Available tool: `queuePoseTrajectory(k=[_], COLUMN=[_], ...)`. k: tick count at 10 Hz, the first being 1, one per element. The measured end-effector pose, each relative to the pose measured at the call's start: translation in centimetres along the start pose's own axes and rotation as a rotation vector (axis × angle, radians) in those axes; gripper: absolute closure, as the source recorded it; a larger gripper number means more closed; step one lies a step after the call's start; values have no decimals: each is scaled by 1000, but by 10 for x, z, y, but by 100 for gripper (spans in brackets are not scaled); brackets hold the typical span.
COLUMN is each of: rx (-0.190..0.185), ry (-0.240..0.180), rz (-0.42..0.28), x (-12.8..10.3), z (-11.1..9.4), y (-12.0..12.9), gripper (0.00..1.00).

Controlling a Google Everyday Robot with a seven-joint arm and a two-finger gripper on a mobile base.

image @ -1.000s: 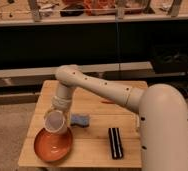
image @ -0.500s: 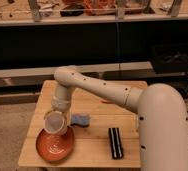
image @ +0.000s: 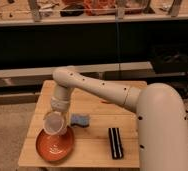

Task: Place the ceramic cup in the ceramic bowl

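The ceramic cup (image: 53,123) is small, pale whitish-pink and round, with its wide rim tilted toward the camera. My gripper (image: 56,115) is shut on it at the end of the white arm and holds it just above the far edge of the ceramic bowl (image: 43,149). The bowl is wide, shallow and orange-red, and sits at the front left of the wooden table (image: 99,112). The cup hides most of the fingers.
A small blue-grey lump (image: 80,120) lies just right of the cup. A black rectangular object (image: 115,142) lies at the table's front right. A dark shelf unit stands behind the table, with cluttered items on top.
The cup has sunk very slightly toward the bowl. The arm has barely moved otherwise.
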Motion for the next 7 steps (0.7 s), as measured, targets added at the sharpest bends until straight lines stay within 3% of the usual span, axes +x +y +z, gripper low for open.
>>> queuePoseTrajectory(k=[7], rx=[-11], ry=[9], rz=[32], x=[1], z=[3], y=[-1], gripper=[82])
